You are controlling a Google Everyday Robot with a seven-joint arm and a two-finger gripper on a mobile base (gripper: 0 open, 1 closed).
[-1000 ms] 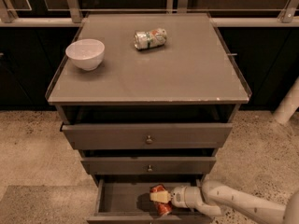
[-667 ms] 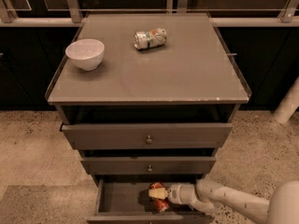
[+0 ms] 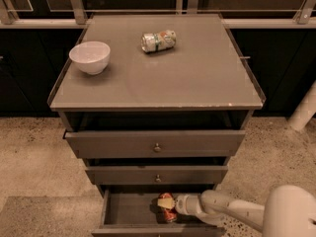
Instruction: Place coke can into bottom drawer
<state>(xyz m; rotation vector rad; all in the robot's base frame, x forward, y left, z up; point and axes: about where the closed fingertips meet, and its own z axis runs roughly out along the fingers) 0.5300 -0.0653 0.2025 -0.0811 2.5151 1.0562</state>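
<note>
The coke can (image 3: 169,214), red with silver ends, is inside the open bottom drawer (image 3: 123,211), right of its middle. My gripper (image 3: 167,205) reaches into the drawer from the right, its yellowish fingers (image 3: 166,202) closed around the can's upper part. The white arm (image 3: 232,210) runs off to the lower right. I cannot tell whether the can rests on the drawer floor.
On the cabinet top (image 3: 197,78) a white bowl (image 3: 90,57) stands at the left and a green-and-white can (image 3: 158,40) lies on its side at the back. The two knobbed drawers (image 3: 156,146) above are pulled out a little. Speckled floor surrounds the cabinet.
The gripper with the can has shifted slightly left and deeper into the bottom drawer. More of the arm shows at the lower right.
</note>
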